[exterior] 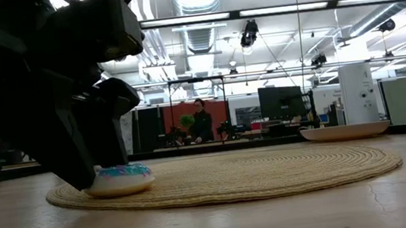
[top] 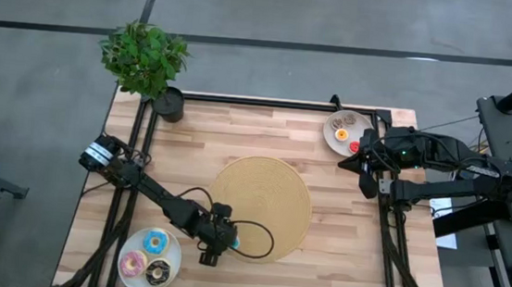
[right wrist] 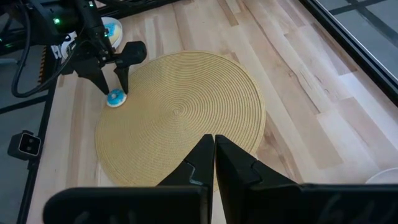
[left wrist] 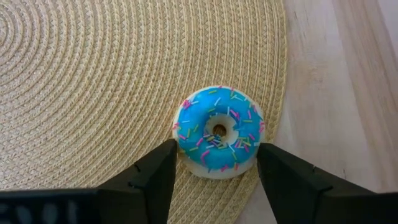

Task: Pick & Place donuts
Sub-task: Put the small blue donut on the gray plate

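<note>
In the lower middle of the high view, the left gripper [top: 212, 248] is low over the near edge of the round woven straw mat [top: 271, 187], and the small white toy donut with light blue icing and coloured sprinkles [left wrist: 218, 131] lies flat on the mat between its two dark fingers [left wrist: 155, 177]. The fingers stand partly open on both sides of the donut; in the left wrist view they look close to its sides, but I cannot tell if they already press it, so I judge nothing is held yet. The risk is that the fingers close unevenly and push the donut off the mat rim onto the wooden table [top: 358, 255], or pinch only the icing so that it slips when lifted. The right gripper [right wrist: 214, 149] waits at the right side of the table, fully closed and empty.
</note>
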`<state>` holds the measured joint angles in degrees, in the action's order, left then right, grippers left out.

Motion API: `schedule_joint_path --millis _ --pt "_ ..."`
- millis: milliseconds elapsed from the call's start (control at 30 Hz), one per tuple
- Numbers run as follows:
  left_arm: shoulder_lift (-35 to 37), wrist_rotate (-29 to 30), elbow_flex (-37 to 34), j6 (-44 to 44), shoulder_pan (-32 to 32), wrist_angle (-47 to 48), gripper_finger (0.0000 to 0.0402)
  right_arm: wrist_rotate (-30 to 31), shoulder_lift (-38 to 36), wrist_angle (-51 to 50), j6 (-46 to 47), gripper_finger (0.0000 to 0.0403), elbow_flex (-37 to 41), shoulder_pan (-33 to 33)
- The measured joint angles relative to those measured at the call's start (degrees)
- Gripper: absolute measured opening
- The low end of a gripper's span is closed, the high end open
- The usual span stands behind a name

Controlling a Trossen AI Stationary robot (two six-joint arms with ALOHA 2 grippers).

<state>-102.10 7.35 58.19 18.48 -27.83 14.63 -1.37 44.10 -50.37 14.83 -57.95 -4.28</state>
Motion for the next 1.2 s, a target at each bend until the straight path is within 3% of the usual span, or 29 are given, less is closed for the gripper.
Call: schedule_joint_path --millis 1000,1200 --pt "0.00 -0.74 0.31 -0.03 0.04 -0.48 0.0192 0.01 -0.02 0.01 -0.93 0.0009 0.02 0.00" --pt "0.00 -0.85 0.31 -0.02 0.24 -0.48 0.0173 0.01 -0.02 0.01 -1.53 0.0009 0.02 -0.01"
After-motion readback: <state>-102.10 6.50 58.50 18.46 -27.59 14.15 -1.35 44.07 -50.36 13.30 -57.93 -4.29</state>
